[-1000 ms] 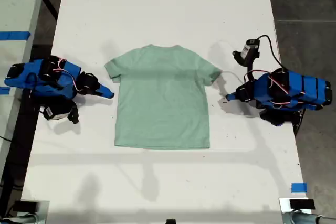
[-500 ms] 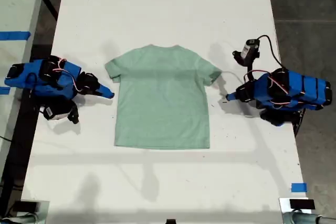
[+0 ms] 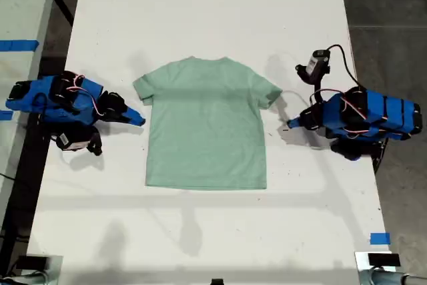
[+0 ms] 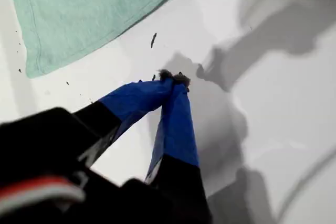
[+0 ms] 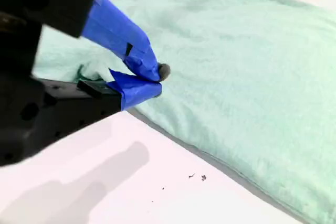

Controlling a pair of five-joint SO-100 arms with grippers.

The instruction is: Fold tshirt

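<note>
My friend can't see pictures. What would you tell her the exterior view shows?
A pale mint-green tshirt lies flat and unfolded in the middle of a white table. Two blue robot arms rest on either side, each pointing its gripper toward a sleeve.

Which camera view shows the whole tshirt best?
The exterior view: the tshirt lies flat and fully visible on the table. The first wrist view shows only a hem corner; the second shows part of its body.
</note>
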